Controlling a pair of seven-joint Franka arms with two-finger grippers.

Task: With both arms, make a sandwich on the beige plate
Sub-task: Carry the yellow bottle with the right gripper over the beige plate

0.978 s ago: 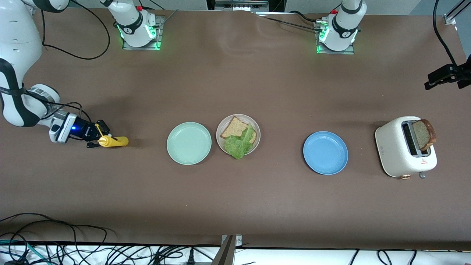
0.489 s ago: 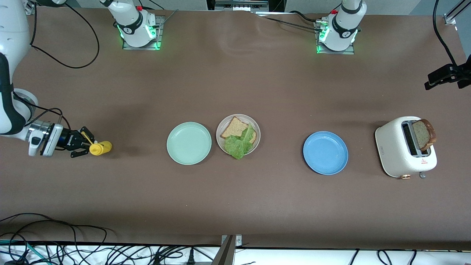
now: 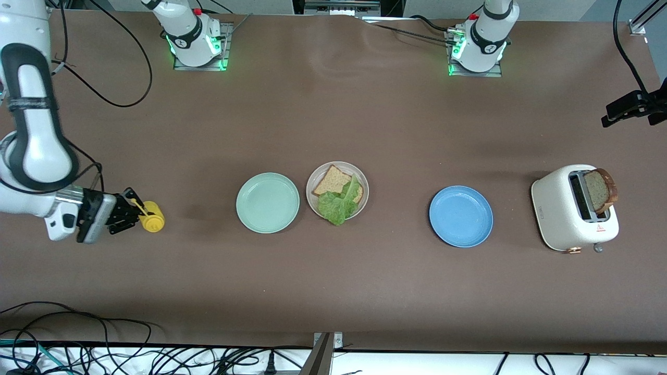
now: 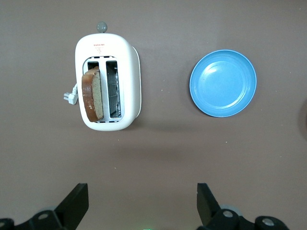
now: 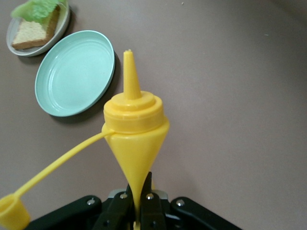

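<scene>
Right gripper (image 3: 131, 212) pinches a yellow squeeze bottle (image 3: 151, 222) at the right arm's end of the table.
Toward the middle sit a mint green plate (image 3: 268, 202), then the beige plate (image 3: 360, 180) holding a bread slice (image 3: 330, 182) and lettuce (image 3: 336, 205). The left gripper (image 4: 142, 205), fingers spread, waits above the brown table near a toaster (image 4: 128, 84) and blue plate (image 4: 223, 83).

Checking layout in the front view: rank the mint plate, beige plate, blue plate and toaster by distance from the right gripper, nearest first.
From the right gripper, shut on the yellow bottle:
1. Mint plate, toward the right arm's end.
2. Beige plate, beside it.
3. Blue plate.
4. Toaster, at the left arm's end.
</scene>
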